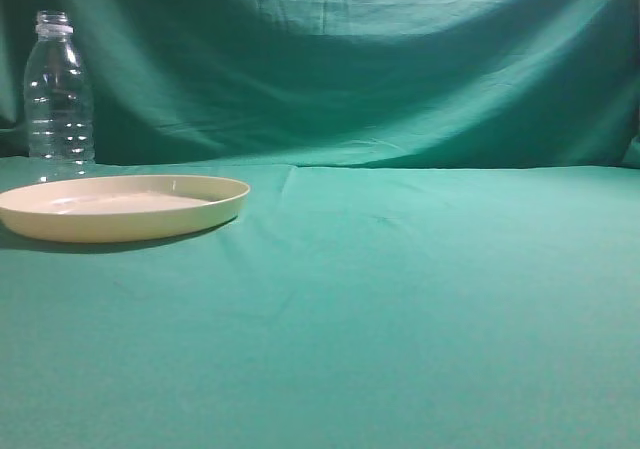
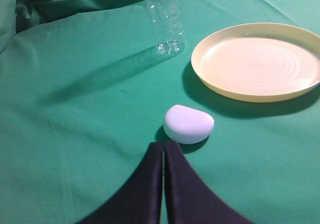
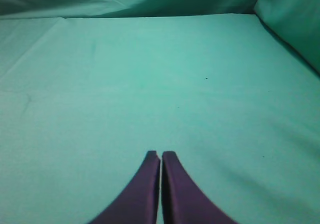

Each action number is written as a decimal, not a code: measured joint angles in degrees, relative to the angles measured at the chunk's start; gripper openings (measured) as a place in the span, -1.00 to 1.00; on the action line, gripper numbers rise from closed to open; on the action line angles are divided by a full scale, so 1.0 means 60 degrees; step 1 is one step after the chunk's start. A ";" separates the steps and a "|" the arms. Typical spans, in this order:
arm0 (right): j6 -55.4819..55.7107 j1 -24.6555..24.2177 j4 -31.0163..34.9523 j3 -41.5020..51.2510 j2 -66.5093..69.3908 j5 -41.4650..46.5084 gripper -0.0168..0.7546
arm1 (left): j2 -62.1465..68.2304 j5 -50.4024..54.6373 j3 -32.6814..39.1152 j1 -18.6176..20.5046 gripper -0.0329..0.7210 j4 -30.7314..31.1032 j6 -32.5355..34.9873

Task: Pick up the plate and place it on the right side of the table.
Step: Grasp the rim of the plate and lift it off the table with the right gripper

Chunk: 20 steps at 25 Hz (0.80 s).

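The cream-yellow plate (image 1: 120, 206) lies flat on the teal-green table (image 1: 420, 299) at the left of the exterior view. It also shows in the left wrist view (image 2: 257, 62), at the upper right. My left gripper (image 2: 163, 145) is shut and empty, well short of the plate and to its left. My right gripper (image 3: 161, 155) is shut and empty over bare cloth (image 3: 150, 84). Neither gripper shows in the exterior view.
A clear plastic bottle (image 1: 58, 94) stands upright behind the plate at the far left; its lower part shows in the left wrist view (image 2: 165, 19). A small white rounded object (image 2: 188, 123) lies just beyond my left fingertips. A green fabric backdrop (image 1: 350, 59) hangs behind.
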 joint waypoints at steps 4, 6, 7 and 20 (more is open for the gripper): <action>0.0000 0.0000 0.0000 0.0000 0.0000 -0.0007 -0.96 | 0.0000 0.0000 0.0000 0.0000 -0.91 0.0000 0.0000; 0.0000 0.0000 0.0000 0.0000 0.0000 -0.0007 -0.96 | 0.0000 0.0000 0.0000 0.0000 -0.91 0.0000 0.0000; 0.0000 0.0000 0.0000 0.0000 0.0000 -0.0007 -0.96 | 0.0000 0.0000 0.0000 0.0000 -0.91 0.0000 0.0000; 0.0091 0.0000 0.0262 0.0000 0.0000 -0.0697 -0.96 | 0.0000 0.0000 0.0000 0.0000 -0.91 0.0000 0.0000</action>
